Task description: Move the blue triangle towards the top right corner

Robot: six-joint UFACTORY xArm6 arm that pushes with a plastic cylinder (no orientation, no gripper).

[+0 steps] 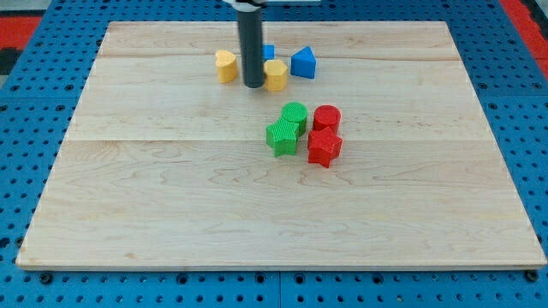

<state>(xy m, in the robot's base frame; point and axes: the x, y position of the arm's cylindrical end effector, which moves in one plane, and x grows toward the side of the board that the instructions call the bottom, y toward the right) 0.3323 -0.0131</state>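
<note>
My tip (253, 85), a bare dark rod with nothing to open or close, rests on the pale wooden board (171, 188) near its far edge, between a yellow plastic block (226, 66) on the left and a second yellow block (276, 74) touching it on the right. The blue plastic triangle (304, 62) sits just right of that. I should circle to its near-left side, avoiding the yellow, then push diagonally far-right.
</note>
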